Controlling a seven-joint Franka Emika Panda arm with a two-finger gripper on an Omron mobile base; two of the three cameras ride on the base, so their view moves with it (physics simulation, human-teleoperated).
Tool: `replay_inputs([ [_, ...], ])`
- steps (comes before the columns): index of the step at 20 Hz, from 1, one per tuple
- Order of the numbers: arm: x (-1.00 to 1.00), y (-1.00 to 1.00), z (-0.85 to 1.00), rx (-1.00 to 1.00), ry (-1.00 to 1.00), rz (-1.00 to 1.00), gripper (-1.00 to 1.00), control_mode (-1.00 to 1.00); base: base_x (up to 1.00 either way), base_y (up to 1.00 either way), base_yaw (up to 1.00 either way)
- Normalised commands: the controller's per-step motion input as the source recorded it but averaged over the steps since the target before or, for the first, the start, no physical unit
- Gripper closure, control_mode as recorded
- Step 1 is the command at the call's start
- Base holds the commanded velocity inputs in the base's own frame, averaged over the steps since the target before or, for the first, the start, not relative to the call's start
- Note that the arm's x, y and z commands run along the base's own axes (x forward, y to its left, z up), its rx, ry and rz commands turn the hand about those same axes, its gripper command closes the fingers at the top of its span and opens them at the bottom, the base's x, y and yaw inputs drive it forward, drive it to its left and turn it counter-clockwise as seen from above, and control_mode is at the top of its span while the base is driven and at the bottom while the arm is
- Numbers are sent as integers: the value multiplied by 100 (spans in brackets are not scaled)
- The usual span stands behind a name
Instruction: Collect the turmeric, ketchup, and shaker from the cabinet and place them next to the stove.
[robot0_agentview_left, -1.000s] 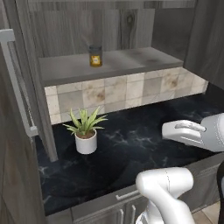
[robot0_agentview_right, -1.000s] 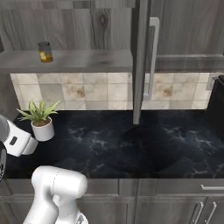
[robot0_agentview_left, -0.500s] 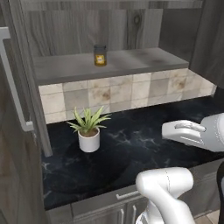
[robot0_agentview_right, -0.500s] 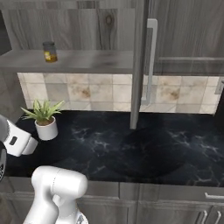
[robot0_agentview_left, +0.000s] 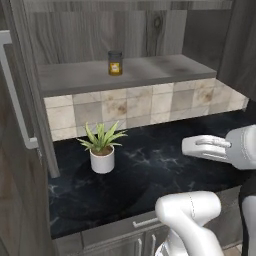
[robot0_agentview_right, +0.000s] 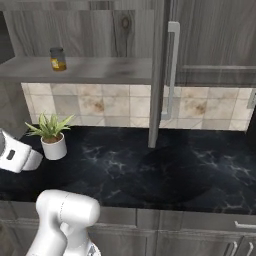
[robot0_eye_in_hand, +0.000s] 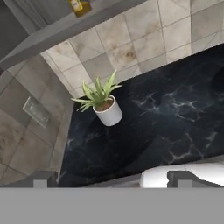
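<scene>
yellow-orange turmeric (robot0_agentview_left: 115, 63), black marbled counter (robot0_agentview_left: 165, 150) (white veins)

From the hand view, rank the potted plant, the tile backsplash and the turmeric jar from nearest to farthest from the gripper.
1. Potted plant: on the black counter, closest ahead of the gripper.
2. Tile backsplash: on the wall behind the plant.
3. Turmeric jar: up on the cabinet shelf, farthest.

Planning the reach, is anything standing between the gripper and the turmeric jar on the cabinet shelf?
Nothing visible blocks it. The turmeric stands alone on the open cabinet shelf. The potted plant sits lower, on the counter; the open gripper hangs over that counter.
</scene>
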Motion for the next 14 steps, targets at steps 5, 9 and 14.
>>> replay_inputs([
  [5, 35, 7, 55, -30, -12, -12, -100, -100, 0, 0, 0],
  [9, 34, 0, 45, -25, -9, -10, -100, -100, 0, 0, 0],
  [14, 34, -4, 24, -19, -14, -1, -100, -100, 0, 0, 0],
])
